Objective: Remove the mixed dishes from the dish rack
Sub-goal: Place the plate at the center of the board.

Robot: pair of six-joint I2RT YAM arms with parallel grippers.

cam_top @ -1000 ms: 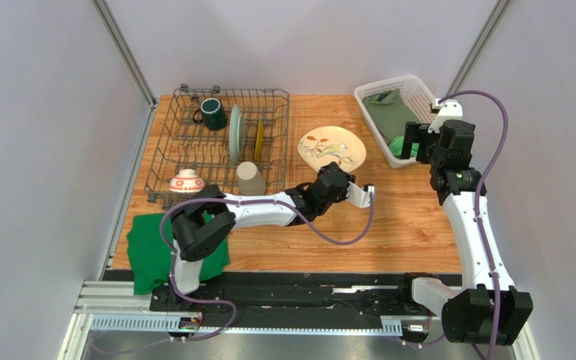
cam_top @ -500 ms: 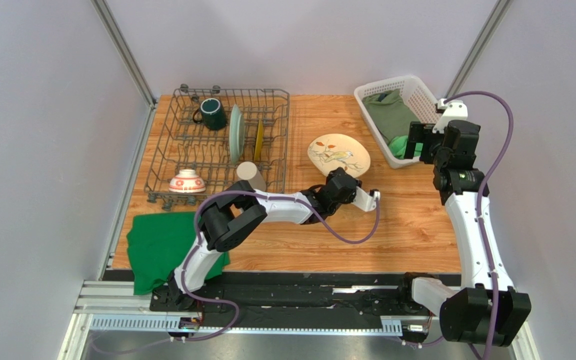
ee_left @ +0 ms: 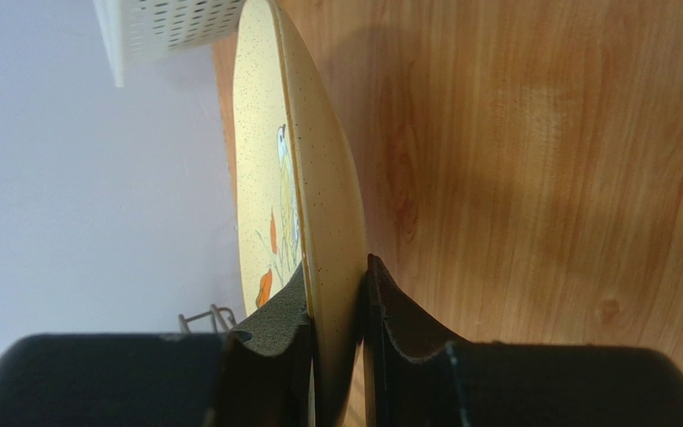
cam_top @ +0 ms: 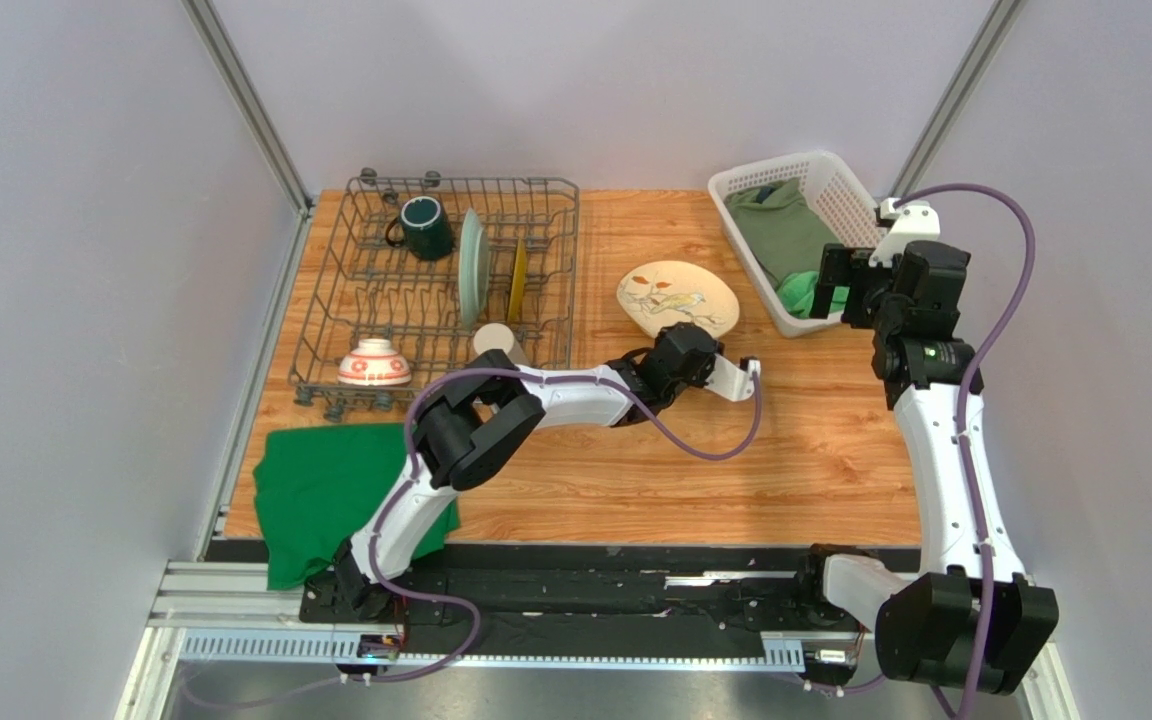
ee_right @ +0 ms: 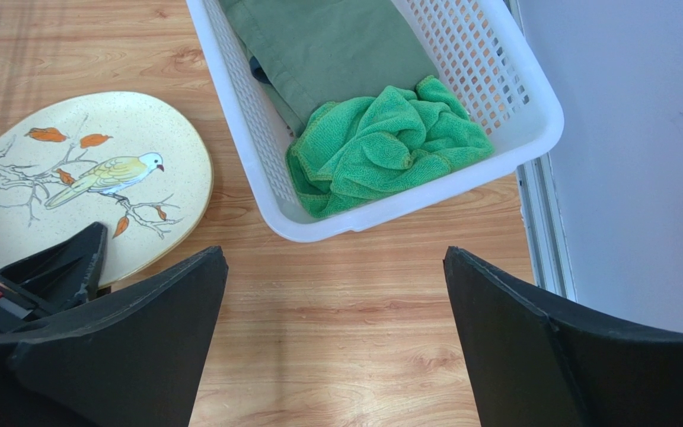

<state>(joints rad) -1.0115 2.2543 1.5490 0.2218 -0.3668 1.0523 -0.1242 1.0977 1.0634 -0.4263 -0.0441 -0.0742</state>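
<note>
- At centre right of the top view, the left hand (cam_top: 680,342) is nearly closed. It pinches only the near rim of the bird plate (cam_top: 677,296).
- The plate is out of the rack (cam_top: 330,285), low over the worktop (cam_top: 808,450) beside the basket (cam_top: 785,168). I cannot tell whether it touches the wood.
- A rim-only pinch leaves most of the weight far out, so the plate could pivot or slip from the grip.
- Letting go while the plate is tilted would likely drop it, with a clatter or a chip.
- Its far edge lies near the basket wall, so a push that way could shove the basket.
- The right hand (ee_right: 336,347), spread wide and empty, hovers close by at the right, and the two hands could collide.
- The left arm passes just beside the cup (cam_top: 495,342) at the rack's lower right corner. Pulling back carelessly could knock the cup.
</note>
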